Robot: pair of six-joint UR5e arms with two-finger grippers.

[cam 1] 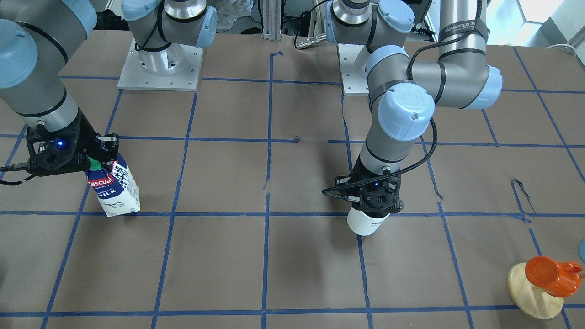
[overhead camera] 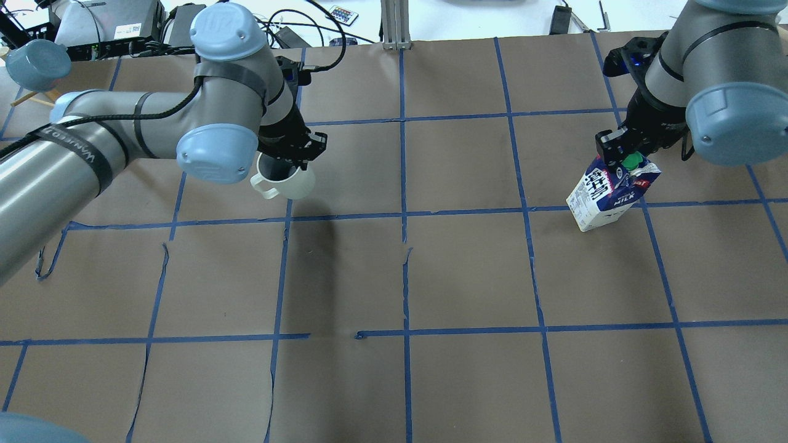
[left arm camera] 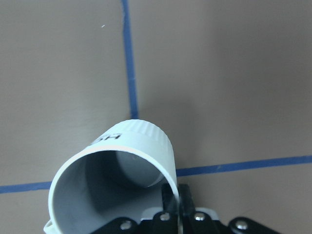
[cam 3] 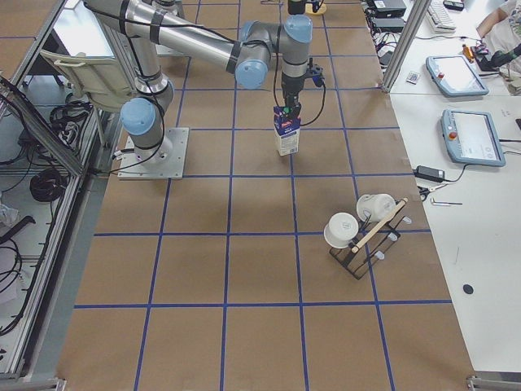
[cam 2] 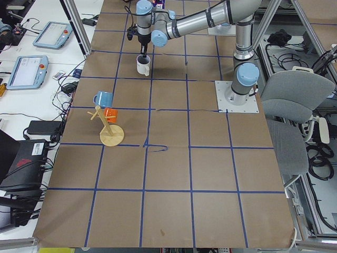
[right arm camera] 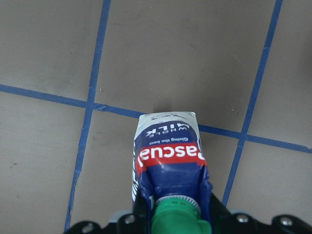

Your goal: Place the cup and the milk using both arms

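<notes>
The cup point(overhead camera: 288, 179), a white mug with a grey inside and a side handle, hangs from my left gripper point(overhead camera: 289, 161), which is shut on its rim with one finger inside. It also shows in the front view point(cam 1: 365, 222) and the left wrist view point(left arm camera: 122, 170), close over a blue tape crossing. The milk point(overhead camera: 606, 192), a blue and white carton with a green cap, is in my right gripper point(overhead camera: 623, 157), which is shut on its gable top. It shows in the front view point(cam 1: 115, 187) and the right wrist view point(right arm camera: 168, 156). I cannot tell whether its base touches the table.
A wooden mug stand point(cam 1: 534, 292) with an orange cup point(cam 1: 550, 275) is at the table's end on my left. A black rack with white cups point(cam 3: 358, 232) is at the end on my right. The arm bases point(cam 1: 160, 64) stand at the robot's edge.
</notes>
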